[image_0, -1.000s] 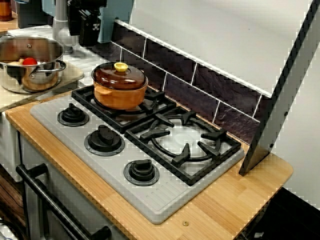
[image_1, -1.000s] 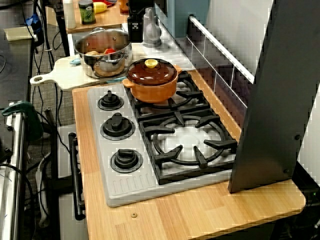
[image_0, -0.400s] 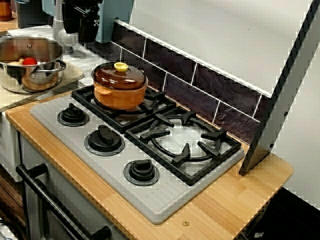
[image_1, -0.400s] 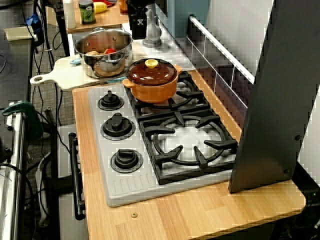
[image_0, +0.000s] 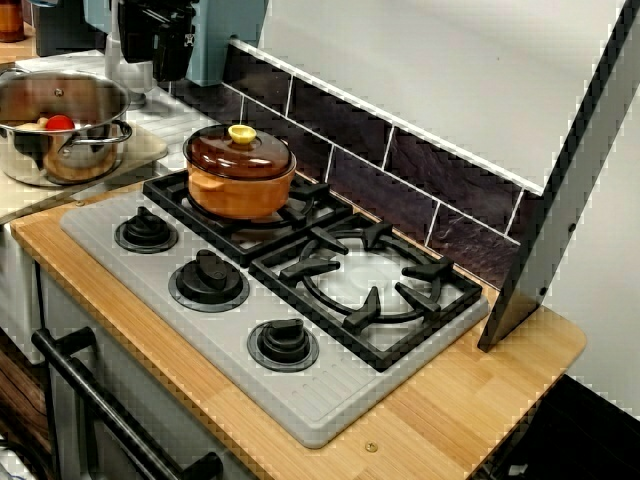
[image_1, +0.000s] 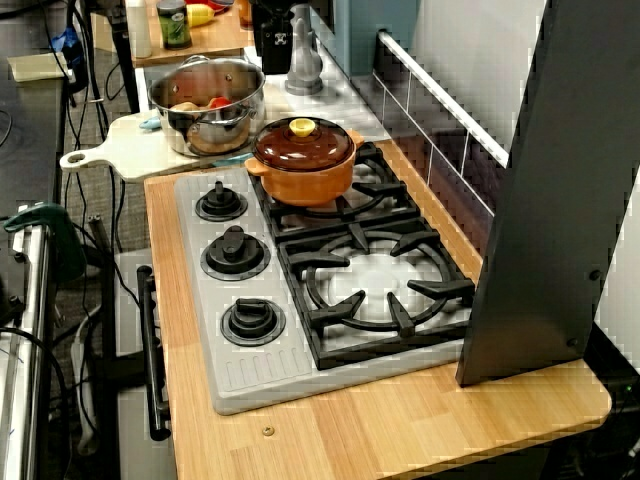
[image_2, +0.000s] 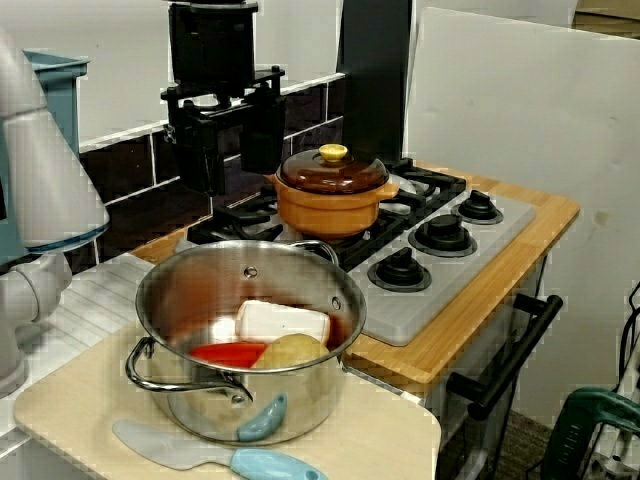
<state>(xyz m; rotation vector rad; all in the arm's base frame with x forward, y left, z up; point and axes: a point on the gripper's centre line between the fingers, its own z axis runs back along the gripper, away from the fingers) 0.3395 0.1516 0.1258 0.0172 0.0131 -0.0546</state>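
Steel pot (image_2: 190, 295) stands on the pale cutting board (image_2: 385, 440) to the left of the hob (image_2: 450, 290), holding a white block, a red piece and a tan lump, with a blue spatula (image_2: 240, 462) lying just in front of it. We find the gripper (image_2: 235, 170) hanging in the air behind this pot and left of the lidded orange pot (image_2: 330, 205), touching neither. Its two fingers stand wide apart with nothing between them.

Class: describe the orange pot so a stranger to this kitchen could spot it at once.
Find the grey stove on the wooden counter. The orange pot sits on the black grate at the end nearest the steel pot. Unlike that open, shiny neighbour, it wears a brown lid with a yellow knob.
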